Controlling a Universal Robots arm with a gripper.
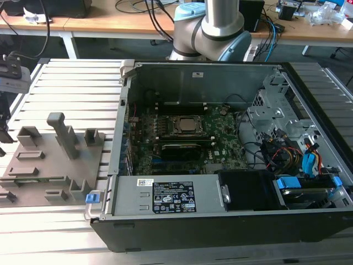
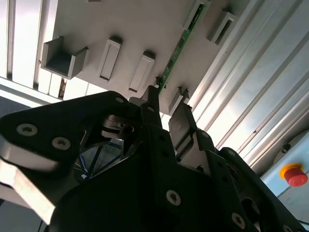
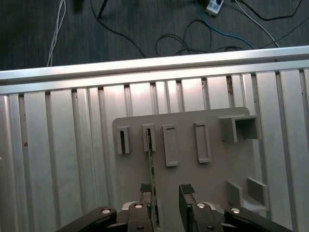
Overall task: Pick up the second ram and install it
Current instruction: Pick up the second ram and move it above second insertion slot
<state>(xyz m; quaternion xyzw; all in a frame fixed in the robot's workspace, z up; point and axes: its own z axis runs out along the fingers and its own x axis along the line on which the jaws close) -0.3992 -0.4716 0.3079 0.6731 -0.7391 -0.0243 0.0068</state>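
Gripper (image 3: 165, 189) jaws apart, second ram (image 3: 151, 159) btwn them, edge-up in grey fixture (image 3: 217, 169).

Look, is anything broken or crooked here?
Nothing looks broken, spilled or crooked. The second ram stands straight on its edge in the grey fixture plate. In the first wrist view the gripper hangs over it with its jaws open, the stick lying between them, nearer one side.

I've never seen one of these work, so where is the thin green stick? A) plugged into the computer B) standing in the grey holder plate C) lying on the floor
B: the green stick stands on edge in the grey holder plate, the open tool at its end.
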